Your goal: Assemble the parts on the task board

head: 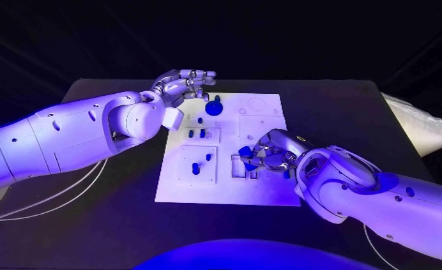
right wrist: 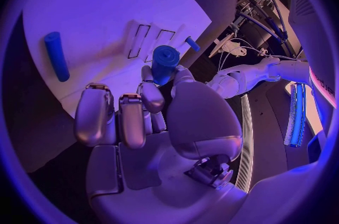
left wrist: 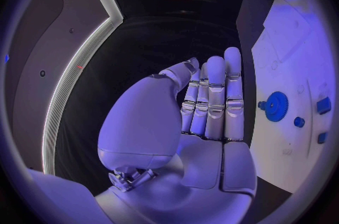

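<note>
Centrally, task board (head: 267, 195) holding blue parts (head: 195, 168), right hand (head: 272, 152) gripping one.

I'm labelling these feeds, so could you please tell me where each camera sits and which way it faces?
Head view: on the head, looking down at the board; both arms, left hand and right hand.
Left wrist view: behind the left hand, facing along its straight fingers; gear beside.
Right wrist view: behind the right hand, facing the board; it holds a peg.
All share the board.
</note>
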Controlling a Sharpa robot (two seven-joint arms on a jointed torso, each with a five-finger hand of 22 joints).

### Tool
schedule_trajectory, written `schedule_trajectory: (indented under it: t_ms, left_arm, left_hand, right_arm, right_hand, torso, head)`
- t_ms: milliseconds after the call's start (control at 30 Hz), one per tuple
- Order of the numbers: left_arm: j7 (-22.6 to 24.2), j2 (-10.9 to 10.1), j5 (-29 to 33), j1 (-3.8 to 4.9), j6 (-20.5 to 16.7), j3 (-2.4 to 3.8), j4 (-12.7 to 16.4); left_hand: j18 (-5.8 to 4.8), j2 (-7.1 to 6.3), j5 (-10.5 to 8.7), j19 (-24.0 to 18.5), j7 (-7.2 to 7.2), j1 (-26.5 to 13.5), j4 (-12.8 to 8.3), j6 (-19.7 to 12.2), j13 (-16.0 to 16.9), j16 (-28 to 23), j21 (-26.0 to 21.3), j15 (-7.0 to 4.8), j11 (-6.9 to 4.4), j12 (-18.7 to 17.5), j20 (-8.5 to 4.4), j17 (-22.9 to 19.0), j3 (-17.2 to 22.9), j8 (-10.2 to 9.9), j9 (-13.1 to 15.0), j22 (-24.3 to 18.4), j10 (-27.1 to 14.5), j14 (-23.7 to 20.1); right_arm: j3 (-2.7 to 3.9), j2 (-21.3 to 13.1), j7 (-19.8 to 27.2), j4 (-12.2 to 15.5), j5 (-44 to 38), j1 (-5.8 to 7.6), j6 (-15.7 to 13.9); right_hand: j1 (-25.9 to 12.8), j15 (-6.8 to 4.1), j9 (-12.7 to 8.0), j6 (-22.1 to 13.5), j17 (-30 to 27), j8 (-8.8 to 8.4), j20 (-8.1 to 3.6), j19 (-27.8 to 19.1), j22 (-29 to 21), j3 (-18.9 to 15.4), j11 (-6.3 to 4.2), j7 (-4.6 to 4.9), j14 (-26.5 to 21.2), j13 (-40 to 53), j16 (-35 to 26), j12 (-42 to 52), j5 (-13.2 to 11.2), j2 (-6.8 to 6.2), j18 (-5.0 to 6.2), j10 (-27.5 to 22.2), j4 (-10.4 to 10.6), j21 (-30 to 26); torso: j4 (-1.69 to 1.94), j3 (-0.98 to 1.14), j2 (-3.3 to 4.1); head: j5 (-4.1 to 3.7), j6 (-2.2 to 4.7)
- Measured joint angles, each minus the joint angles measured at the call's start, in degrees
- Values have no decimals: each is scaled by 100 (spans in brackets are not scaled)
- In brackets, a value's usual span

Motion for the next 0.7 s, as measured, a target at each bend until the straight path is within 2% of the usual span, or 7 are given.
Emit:
schedule_trajectory:
  t_ms: [267, 500, 600, 700]
  left_arm:
    - [-3, 8, 0, 0, 1, 0, 1]
    - [-3, 17, -12, 0, 2, 0, 0]
    - [-3, 21, -20, 0, 2, 0, -2]
    - [-3, 23, -27, 0, 2, 0, -2]
  left_hand:
    - [0, 0, 0, 0, 0, 0, -16, 0, 0, 0, 0, 0, 20, 0, 0, -6, 16, 26, 0, 0, -20, 0]
    - [1, 0, 0, 0, 0, 0, -17, 0, 0, 0, 0, 0, 31, 0, 0, -15, 17, 38, 0, 0, -31, 0]
    - [0, 0, 0, 0, 0, 0, -19, 0, 0, 0, 0, 0, 31, 0, 0, -14, 16, 38, 0, 0, -31, 0]
    - [0, 0, 0, 0, 0, 0, -34, 0, 0, 0, 0, 0, 31, 0, 0, -20, 1, 38, -6, 0, -31, 0]
  right_arm:
    - [-2, 185, -119, -165, 49, 1, 301]
    - [-4, 283, -181, -203, 56, -1, 492]
    - [-4, 299, -206, -215, 44, -1, 533]
    - [-4, 304, -237, -222, 19, -1, 556]
  right_hand:
    - [-93, 0, 40, 25, 0, 26, 0, 0, 0, -42, -21, -25, 0, 28, 0, -22, 0, 39, 0, 21, -4, 0]
    - [-201, -20, 107, 34, -1, 28, 0, -1, 5, -161, -21, -34, 21, 47, 0, -44, -25, 99, 0, 21, 3, 0]
    - [-285, -20, 153, 44, -1, 48, 0, 0, 4, -260, -21, -44, 21, 62, 0, -54, -142, 74, 0, 22, -6, 0]
    - [-466, -20, 216, 51, -1, 49, -14, -15, 4, -408, -21, -51, 21, 64, 0, -121, -486, 66, 0, 22, -7, 0]
  torso:
    - [-4, 3, 3]
    - [-10, 9, 1]
    - [-11, 11, -1]
    - [-11, 12, -1]
  head:
    - [18, -19]
    - [29, -28]
    - [30, -31]
    - [30, -32]
